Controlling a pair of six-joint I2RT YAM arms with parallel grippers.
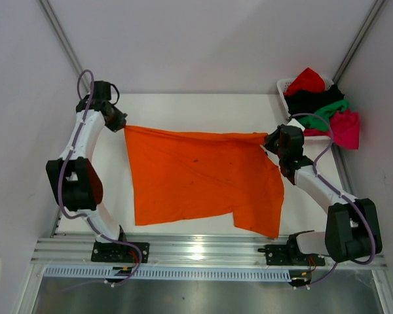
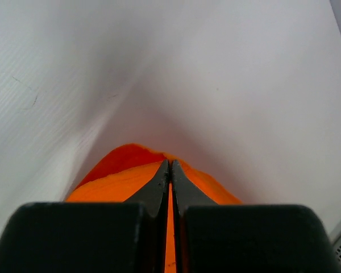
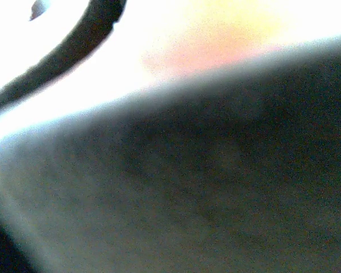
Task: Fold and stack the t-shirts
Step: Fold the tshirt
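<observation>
A bright orange t-shirt (image 1: pixel 196 176) is stretched between my two grippers and hangs down over the white table (image 1: pixel 183 108). My left gripper (image 1: pixel 123 126) is shut on its left top corner; in the left wrist view the orange cloth (image 2: pixel 111 179) is pinched between the closed fingertips (image 2: pixel 159 182). My right gripper (image 1: pixel 270 139) holds the shirt's right top corner. The right wrist view is blurred and dark, so its jaws do not show. Red (image 1: pixel 306 80), black (image 1: pixel 308 99), green (image 1: pixel 327 108) and magenta-pink (image 1: pixel 346 127) t-shirts are heaped in a basket at the back right.
The white slatted basket (image 1: pixel 283 86) stands at the table's back right corner. White walls close the back and both sides. An aluminium rail (image 1: pixel 203 248) with the arm bases runs along the near edge.
</observation>
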